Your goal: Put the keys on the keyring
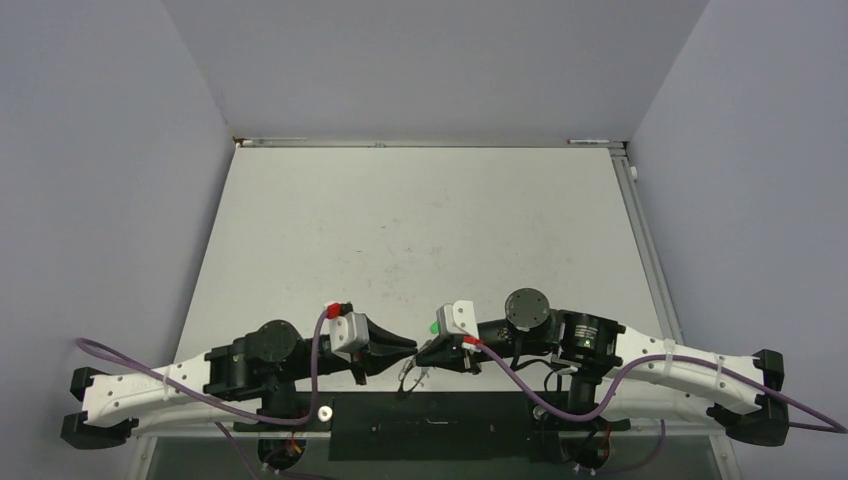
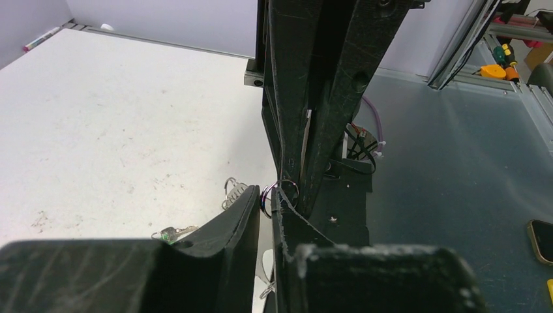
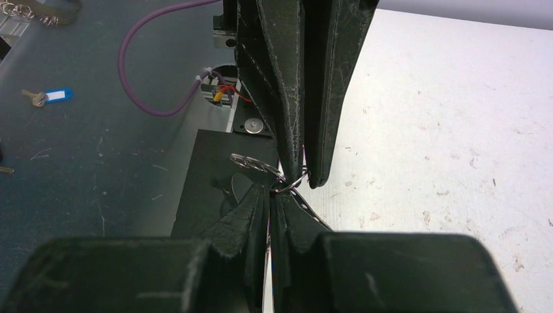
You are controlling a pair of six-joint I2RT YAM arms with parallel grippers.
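Both grippers meet tip to tip over the table's near edge. A thin metal keyring (image 2: 285, 188) with a purple sheen sits between the nearly closed tips of my left gripper (image 2: 266, 193) (image 1: 408, 345). My right gripper (image 3: 270, 193) (image 1: 425, 351) is shut on the same keyring (image 3: 295, 180) from the other side. A small silver key with a bright green head (image 2: 171, 233) shows beside my left finger. Another silver key on a small loop (image 2: 233, 192) hangs close to the ring, also seen as a flat key (image 3: 252, 162). Loose metal pieces dangle below the grippers (image 1: 408, 377).
The black base plate (image 1: 430, 415) lies under the grippers at the table's near edge. A purple cable (image 3: 150, 98) loops off the table. On and around the grey bench top lie a blue-tagged key (image 3: 52, 96), a phone (image 2: 541, 238) and hand tools (image 2: 497, 68).
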